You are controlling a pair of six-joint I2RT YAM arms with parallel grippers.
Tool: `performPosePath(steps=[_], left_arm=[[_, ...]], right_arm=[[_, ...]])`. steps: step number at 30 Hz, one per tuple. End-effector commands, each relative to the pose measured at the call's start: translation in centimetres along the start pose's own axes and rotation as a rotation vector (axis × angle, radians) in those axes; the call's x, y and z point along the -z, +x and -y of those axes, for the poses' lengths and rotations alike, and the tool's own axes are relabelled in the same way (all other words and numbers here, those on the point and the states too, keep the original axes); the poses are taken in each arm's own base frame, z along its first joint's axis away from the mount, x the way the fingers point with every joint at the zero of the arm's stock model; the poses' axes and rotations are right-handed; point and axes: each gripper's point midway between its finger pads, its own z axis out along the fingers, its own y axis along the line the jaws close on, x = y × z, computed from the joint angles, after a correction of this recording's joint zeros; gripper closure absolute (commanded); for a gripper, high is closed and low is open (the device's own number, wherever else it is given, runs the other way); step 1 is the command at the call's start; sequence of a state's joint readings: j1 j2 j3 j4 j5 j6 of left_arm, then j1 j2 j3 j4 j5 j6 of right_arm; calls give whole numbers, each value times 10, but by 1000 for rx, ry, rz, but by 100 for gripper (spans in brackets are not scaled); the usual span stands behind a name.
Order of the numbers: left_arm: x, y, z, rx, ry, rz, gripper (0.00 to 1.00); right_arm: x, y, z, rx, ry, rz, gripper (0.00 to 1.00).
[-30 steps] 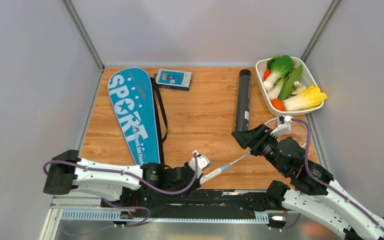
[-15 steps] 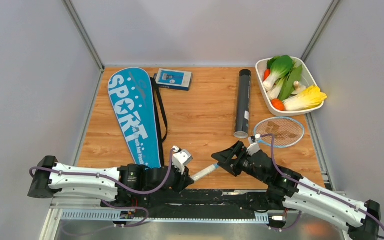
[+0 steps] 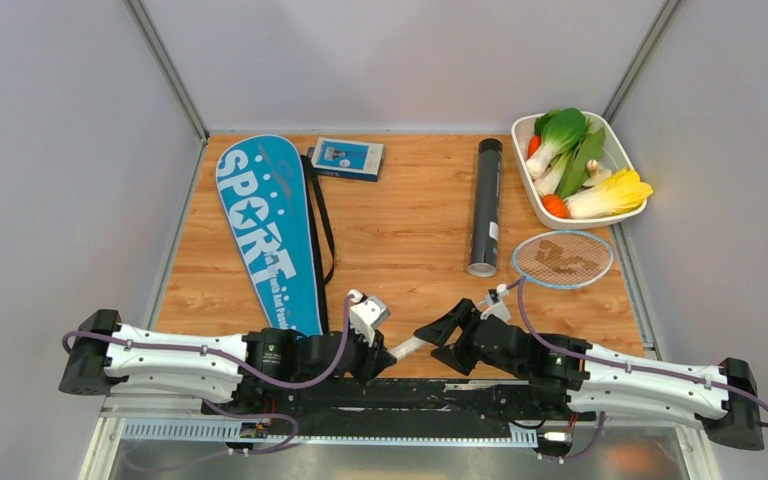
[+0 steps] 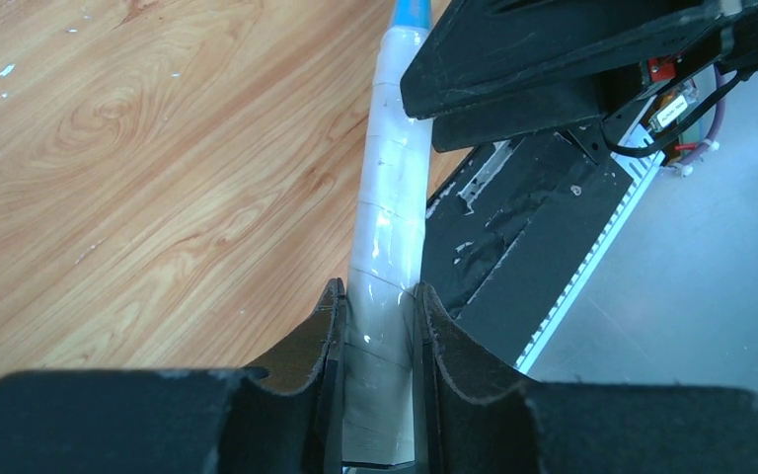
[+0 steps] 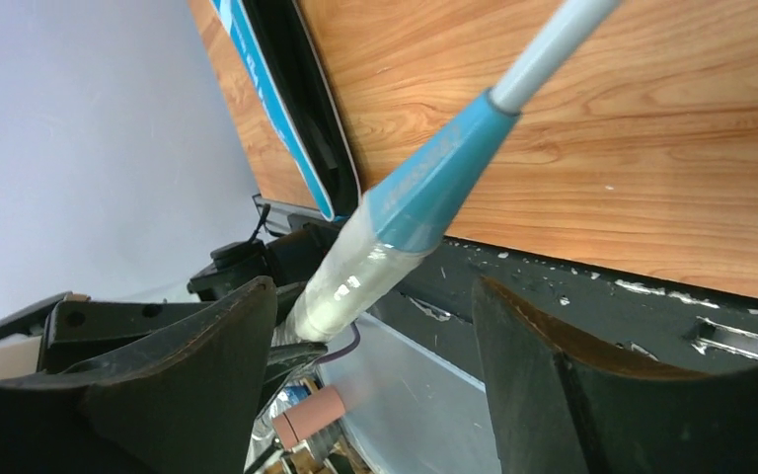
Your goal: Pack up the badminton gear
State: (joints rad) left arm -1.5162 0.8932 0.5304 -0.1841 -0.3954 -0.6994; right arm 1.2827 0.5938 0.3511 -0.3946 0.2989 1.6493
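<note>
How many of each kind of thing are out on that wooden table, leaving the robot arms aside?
racket: 1
racket cover: 1
black tube: 1
small blue box: 1
tray of vegetables: 1
Total: 5

- We see a blue racket cover [image 3: 260, 235] with white "SPORT" lettering, white dots and black edging.
- Our racket [image 3: 562, 258] has a light-blue frame, a teal cone and a white wrapped handle.
- We see a black tube [image 3: 484, 205] and a blue small box [image 3: 346, 158].
- We see a white tray [image 3: 523, 170] with green, orange and yellow vegetables [image 3: 565, 135].
- We see warm wood grain on the table [image 3: 400, 230].
- We see the left gripper [image 4: 375, 306] and the right gripper [image 5: 370, 286] both black.
</note>
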Motion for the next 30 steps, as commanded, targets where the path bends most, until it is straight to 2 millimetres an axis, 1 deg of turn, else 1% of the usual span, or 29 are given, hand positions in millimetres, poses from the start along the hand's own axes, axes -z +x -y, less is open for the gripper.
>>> performPosePath(steps=[1, 4, 8, 11, 14, 15, 17, 19, 21, 24, 25, 27, 29, 30], left_arm=[[0, -40, 3, 99, -30, 143, 100], [2, -40, 6, 106, -13, 141, 100], [3, -42, 12, 104, 22, 139, 100], [4, -41, 17, 104, 56, 140, 100], [8, -45, 25, 120, 113, 160, 100], [9, -44, 27, 122, 125, 165, 100], [10, -43, 27, 123, 137, 162, 100], [12, -47, 32, 129, 165, 178, 100], [15, -49, 36, 130, 191, 185, 100], [20, -53, 39, 135, 214, 196, 99], [23, -57, 41, 140, 226, 207, 97], [28, -62, 39, 149, 222, 221, 86], [34, -66, 33, 156, 197, 229, 66], [39, -68, 30, 156, 185, 229, 61]], right_arm=[[-2, -8, 2, -90, 17, 59, 26], [-7, -14, -6, -113, -56, 97, 29], [-3, -29, -24, -109, -124, 173, 35], [-1, -36, -29, -138, -152, 205, 37], [-1, -38, -29, -170, -163, 212, 38], [-2, -37, -28, -173, -160, 211, 41], [-1, -36, -30, -173, -163, 207, 50], [0, -34, -31, -174, -167, 203, 63], [2, -32, -33, -174, -173, 204, 74], [6, -25, -36, -170, -167, 207, 86], [8, -23, -37, -171, -164, 210, 88], [11, -20, -40, -183, -169, 222, 91], [15, -20, -47, -200, -184, 252, 96], [17, -20, -49, -212, -187, 261, 98]])
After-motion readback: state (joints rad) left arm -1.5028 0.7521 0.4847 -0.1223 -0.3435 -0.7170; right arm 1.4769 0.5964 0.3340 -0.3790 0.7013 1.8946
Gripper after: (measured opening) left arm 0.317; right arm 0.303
